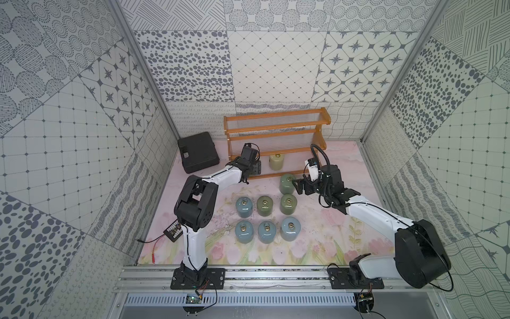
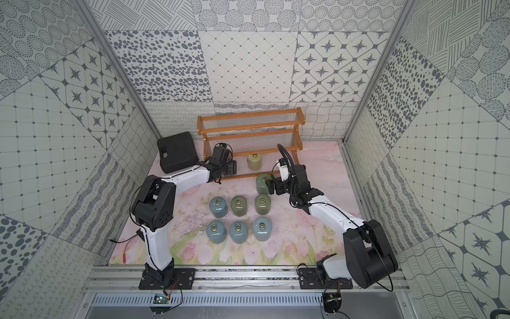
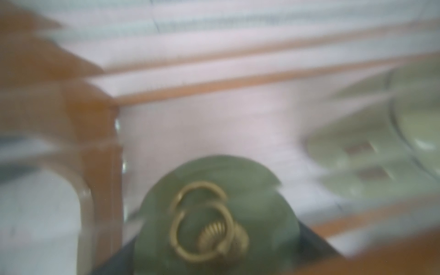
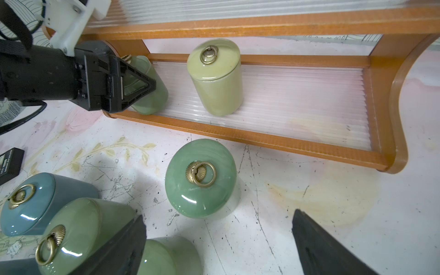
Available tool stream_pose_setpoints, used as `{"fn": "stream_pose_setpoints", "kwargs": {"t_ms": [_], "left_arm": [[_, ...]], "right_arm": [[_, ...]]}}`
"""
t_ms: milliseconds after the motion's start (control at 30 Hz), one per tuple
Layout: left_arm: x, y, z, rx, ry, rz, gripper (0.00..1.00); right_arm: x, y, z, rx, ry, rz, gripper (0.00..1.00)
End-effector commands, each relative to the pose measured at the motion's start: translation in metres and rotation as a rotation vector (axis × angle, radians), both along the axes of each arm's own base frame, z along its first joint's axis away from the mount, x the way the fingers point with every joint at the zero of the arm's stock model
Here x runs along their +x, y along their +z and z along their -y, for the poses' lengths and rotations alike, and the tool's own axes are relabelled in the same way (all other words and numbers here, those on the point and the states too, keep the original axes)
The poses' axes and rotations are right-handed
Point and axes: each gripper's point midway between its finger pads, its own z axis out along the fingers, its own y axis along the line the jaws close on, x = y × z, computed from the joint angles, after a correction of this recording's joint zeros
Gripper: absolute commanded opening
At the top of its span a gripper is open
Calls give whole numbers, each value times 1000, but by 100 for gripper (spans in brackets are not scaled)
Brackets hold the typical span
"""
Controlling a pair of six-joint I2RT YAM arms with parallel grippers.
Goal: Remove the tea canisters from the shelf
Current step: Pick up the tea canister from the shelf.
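Gripping now: left hand [image 4: 150, 83] is clamped around the green canister [image 4: 152, 100] at the end of the shelf [image 4: 262, 140], bottom tier (looks a bit tilted, could just be the lens).
Other hand: right hand [image 4: 217, 216] is wide open and holding nothing, hovering over a darker green canister [image 4: 200, 181] that stands on the table [image 4: 309, 190] just in front of the shelf.
Left on the shelf: the held one plus a pale yellow-green canister [image 4: 215, 78], upright on the same tier. The two upper tiers look bare.
Already off: a grid of six canisters [image 1: 265, 205] on the table, nearer the arms.
Handling guess: glossy glaze, so probably slick, weighty for its size and chippable. The lid may just sit loose.
Where to grab: I'd squeeze the straight side wall under the shoulder, not the brass ring [image 3: 202, 223], which looks floppy.
Hard to see: the left wrist view is badly blurred. The far finger is hidden behind the jar, and in both top views the arm covers the held canister. Can't tell if its base is touching the rods.
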Motion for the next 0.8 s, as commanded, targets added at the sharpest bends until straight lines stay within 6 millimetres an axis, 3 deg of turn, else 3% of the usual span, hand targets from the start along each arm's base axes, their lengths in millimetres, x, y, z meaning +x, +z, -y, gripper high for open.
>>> {"fn": "stream_pose_setpoints", "kwargs": {"t_ms": [0,767], "left_arm": [[5,36,10,-69,-47,96,77],[-60,32,8,-71,-60,59,74]], "right_arm": [[2,6,-1,21,3,33,99],[0,1,-4,40,14,25,99]]}}
